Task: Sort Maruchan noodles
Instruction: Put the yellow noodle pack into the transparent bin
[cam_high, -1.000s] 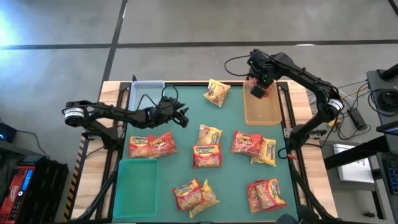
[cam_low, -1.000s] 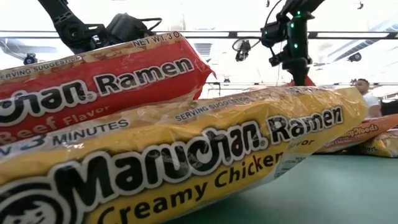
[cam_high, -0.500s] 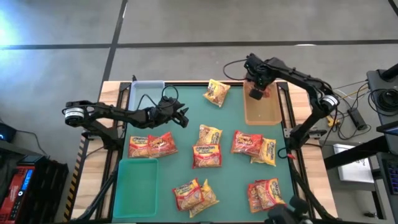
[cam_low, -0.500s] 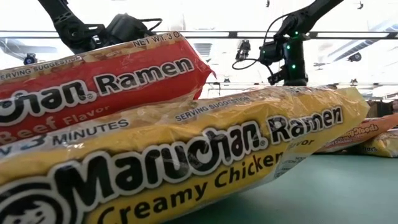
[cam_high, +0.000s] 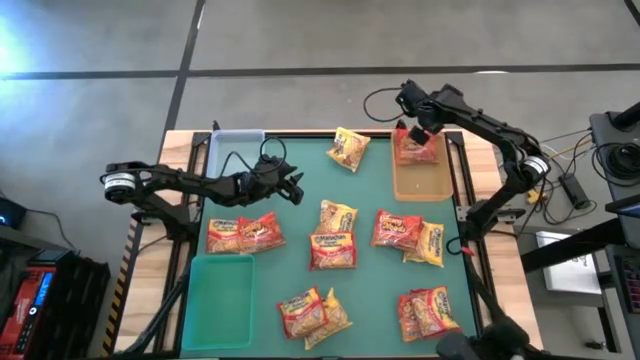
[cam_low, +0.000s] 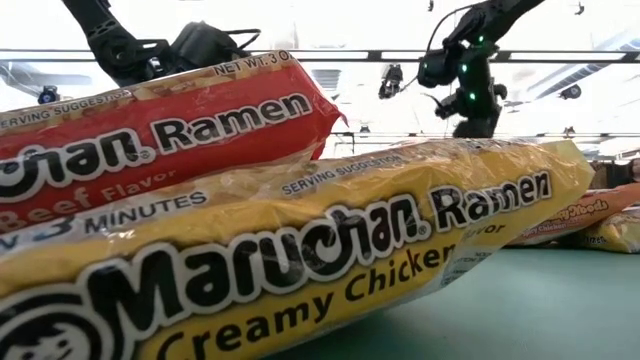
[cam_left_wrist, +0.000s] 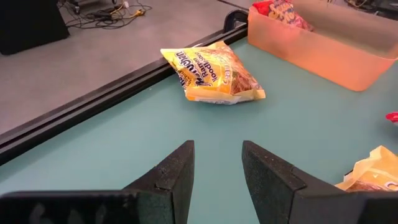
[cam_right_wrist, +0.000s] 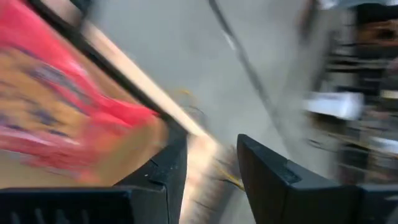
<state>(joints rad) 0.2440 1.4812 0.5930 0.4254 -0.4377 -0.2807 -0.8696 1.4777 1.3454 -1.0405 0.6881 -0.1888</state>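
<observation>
Three trays sit on the green table: a tan tray at the far right corner, a clear tray at the far left, and a green tray at the near left. Inside the tan tray, at its far end, lies a red packet, roughly flat, its long axis running across the tray's width. Neither the clear nor the green tray shows anything inside.

Just above that packet's far edge hovers the right gripper, its fingers parted with nothing between them.

One yellow packet lies left of the tan tray near the table's far rail, tilted diagonally. Other Maruchan noodles are scattered across the mat nearer than the tan tray.

Beside the clear tray's near end waits the left gripper, half open and empty.
</observation>
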